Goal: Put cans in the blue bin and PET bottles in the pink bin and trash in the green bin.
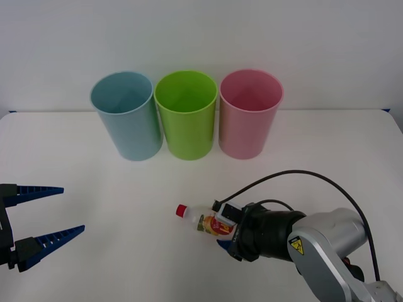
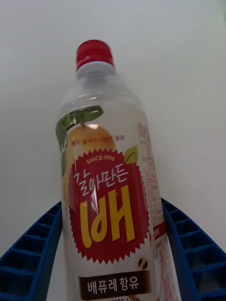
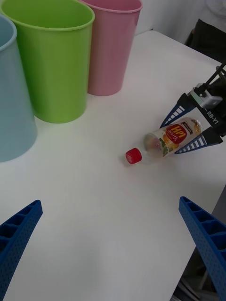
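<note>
Bottle: the PET bottle point(image 1: 203, 219) lies on its side on the white tabletop point(image 1: 126, 189), near the robot and a little right of centre, with its red cap point(image 1: 181, 211) pointing left. It has no contact with any bin.

Right tool: the right tool point(image 1: 221, 231) is low at the tabletop, with one blue ribbed finger point(image 2: 28, 254) on each side of the bottle's label end. In the right wrist view the fingers stand close along both flanks of the bottle; I cannot tell for sure whether they press it already or only bracket it. The tool comes from the base end — probably because the body is wider and gives more grip than the narrow neck.

Left tool: the left tool point(image 1: 39, 221) waits at the near left, above the tabletop, fingers wide apart and holding nothing. It is well apart from the bottle, so it leaves the way free for the other arm.

Bins: three bins stand upright in a row at the far side, mouths open upward — the blue bin point(image 1: 127, 116) on the left, the green bin point(image 1: 186, 114) in the middle, the pink bin point(image 1: 249, 113) on the right, each just beside the next.

Step in hand: in my judgement this is the grasp of the bottle. The pink bin is the proper one for it and lies far and slightly right of the tool, so the right arm is the natural one for this work.

Risk: a round bottle lying down may roll or slip out if the fingers close off its middle.
</note>
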Controlling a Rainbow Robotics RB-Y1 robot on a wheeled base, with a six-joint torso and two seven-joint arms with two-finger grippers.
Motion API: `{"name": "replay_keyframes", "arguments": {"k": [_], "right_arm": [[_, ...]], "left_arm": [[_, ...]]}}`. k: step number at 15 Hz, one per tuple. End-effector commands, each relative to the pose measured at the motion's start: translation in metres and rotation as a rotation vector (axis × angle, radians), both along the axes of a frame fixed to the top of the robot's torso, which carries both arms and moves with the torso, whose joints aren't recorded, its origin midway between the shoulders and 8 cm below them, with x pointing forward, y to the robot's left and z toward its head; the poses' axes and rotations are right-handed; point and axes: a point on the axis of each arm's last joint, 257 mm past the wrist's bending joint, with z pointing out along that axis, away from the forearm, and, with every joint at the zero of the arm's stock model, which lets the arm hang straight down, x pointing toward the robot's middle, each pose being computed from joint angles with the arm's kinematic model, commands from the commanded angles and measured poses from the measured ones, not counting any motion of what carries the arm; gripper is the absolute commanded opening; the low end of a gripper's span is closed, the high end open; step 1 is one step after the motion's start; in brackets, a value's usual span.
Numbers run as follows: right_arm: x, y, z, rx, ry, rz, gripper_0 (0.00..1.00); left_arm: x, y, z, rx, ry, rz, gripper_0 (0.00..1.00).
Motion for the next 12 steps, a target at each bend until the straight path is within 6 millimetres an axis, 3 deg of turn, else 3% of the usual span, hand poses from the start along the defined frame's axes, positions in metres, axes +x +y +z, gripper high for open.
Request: {"name": "replay_keyframes", "arguments": {"k": [1,7,10,12], "right_arm": [[0.002,0.004,-0.003,0.000,-0.006,0.001,0.00],[0.004,0.012,0.006,0.044,-0.013,0.005,0.00],[-0.007,0.023,0.042,0.174,-0.021,0.012,0.00],[-0.022,0.019,0.078,0.286,-0.036,0.000,0.00]], "left_arm": [[0.000,0.000,0.000,0.000,0.000,0.000,1.00],[0.000,0.000,0.000,0.000,0.000,0.000,1.00],[0.000,0.000,0.000,0.000,0.000,0.000,1.00],[0.000,0.000,0.000,0.000,0.000,0.000,1.00]]}}
